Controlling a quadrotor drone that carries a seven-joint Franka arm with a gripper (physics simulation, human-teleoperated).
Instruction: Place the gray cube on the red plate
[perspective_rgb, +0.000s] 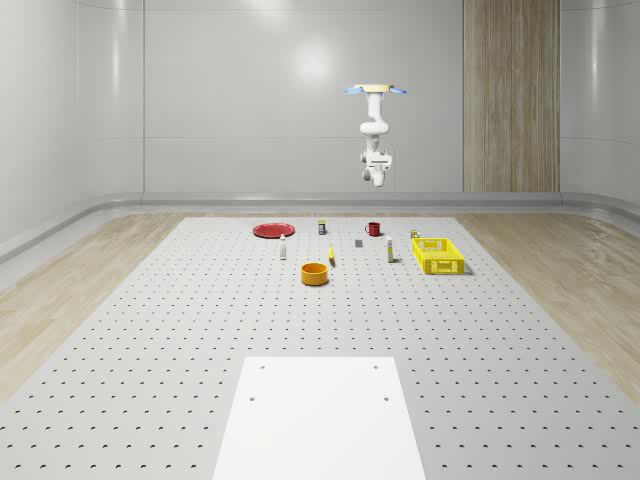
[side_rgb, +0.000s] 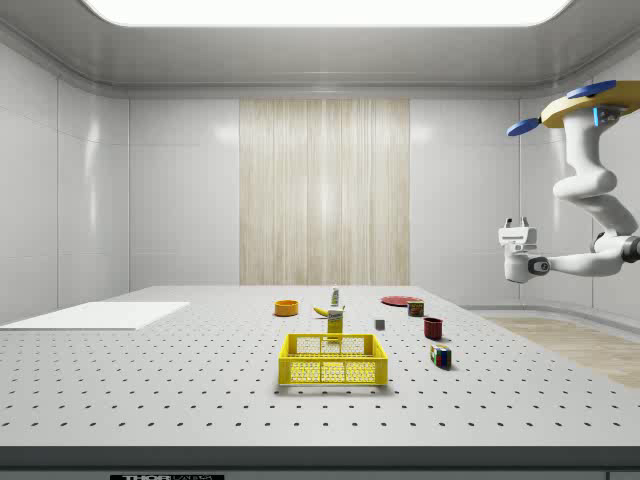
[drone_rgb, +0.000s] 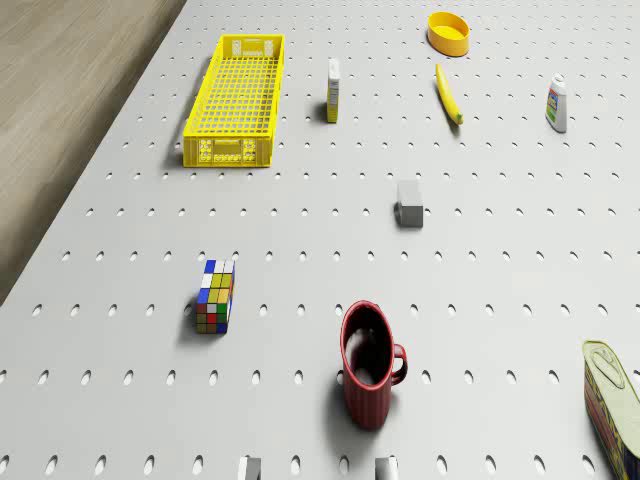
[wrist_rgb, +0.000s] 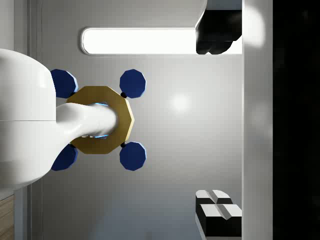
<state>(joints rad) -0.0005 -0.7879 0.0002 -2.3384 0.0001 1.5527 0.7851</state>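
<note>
a perforated gray table (perspective_rgb: 150, 330) carries a yellow crate (perspective_rgb: 439, 255), orange bowl (perspective_rgb: 315, 273), red plate (perspective_rgb: 272, 230) and gray cube (drone_rgb: 409, 203).

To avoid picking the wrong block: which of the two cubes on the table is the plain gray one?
The gray cube is the single-coloured block farther from the red mug; the other cube, beside the mug, has multicoloured squares.

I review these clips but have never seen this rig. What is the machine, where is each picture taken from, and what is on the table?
It is a simulated flying drone carrying a white arm that ends in a pincer. It hovers high above the table's far edge, holding nothing.

One camera looks over the whole scene, one from the side, one down from the drone, one from the wrist, now pointing up at the drone.

On the perforated table: gray cube, red plate, yellow crate, red mug, puzzle cube, banana, orange bowl.
</note>
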